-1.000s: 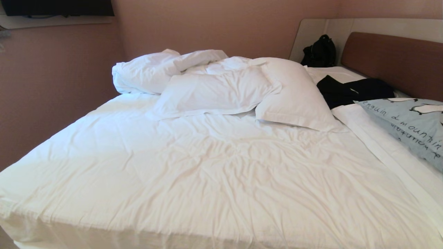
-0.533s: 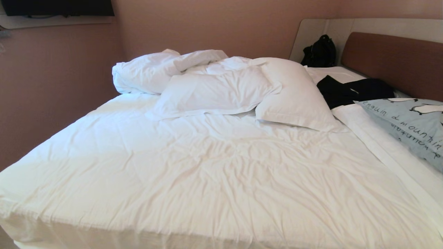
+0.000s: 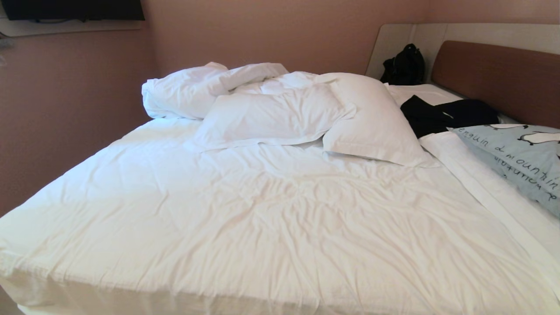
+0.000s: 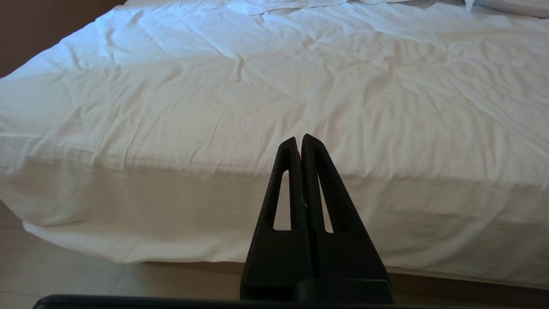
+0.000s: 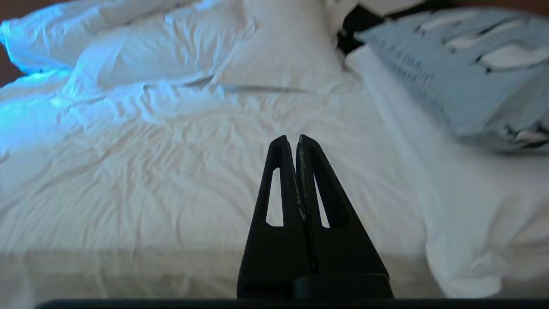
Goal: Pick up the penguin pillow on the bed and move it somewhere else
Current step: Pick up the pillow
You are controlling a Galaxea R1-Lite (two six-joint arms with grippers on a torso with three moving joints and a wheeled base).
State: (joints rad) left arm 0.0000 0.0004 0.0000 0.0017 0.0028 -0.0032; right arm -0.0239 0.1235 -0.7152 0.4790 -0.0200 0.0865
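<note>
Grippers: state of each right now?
Left gripper: closed, empty, facing the bed.
Right gripper: closed, empty, short of the penguin pillow.

On the bed [image 3: 262, 218], penguin pillow [image 3: 520, 157] lies far right; plain pillows [image 3: 306, 118] far centre; dark garment [image 3: 446, 116] between them

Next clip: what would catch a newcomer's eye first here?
The light-blue penguin pillow at the head view's right edge, near the brown headboard, stands out against the white bed. Beside it lies a dark garment, with crumpled white pillows heaped further back.
</note>
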